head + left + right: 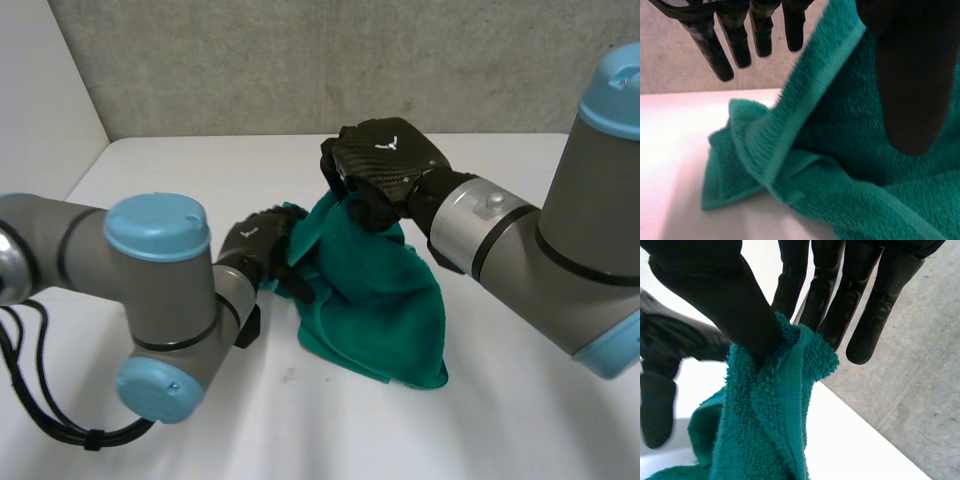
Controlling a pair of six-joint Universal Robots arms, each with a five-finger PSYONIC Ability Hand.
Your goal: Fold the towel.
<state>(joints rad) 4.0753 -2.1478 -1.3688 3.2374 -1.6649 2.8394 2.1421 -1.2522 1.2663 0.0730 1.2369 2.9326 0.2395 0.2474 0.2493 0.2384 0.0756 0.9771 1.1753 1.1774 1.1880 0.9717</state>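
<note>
A teal towel (375,290) hangs bunched over the middle of the white table (500,430), its lower part resting on the surface. My right hand (385,160) holds it up by a hemmed top edge. In the right wrist view the thumb (715,295) pinches the towel (770,425) against the fingers (825,295). My left hand (258,245) sits at the towel's left side, low over the table. Its fingers (740,35) are straight and spread, the thumb (905,75) lies over the cloth, and a hemmed edge of the towel (840,165) runs loose between them.
A grey wall (300,60) rises behind the table's far edge, and a white side panel (40,100) stands at the left. Bare tabletop lies in front of the towel and to both sides. The left hand (660,365) also appears beyond the towel in the right wrist view.
</note>
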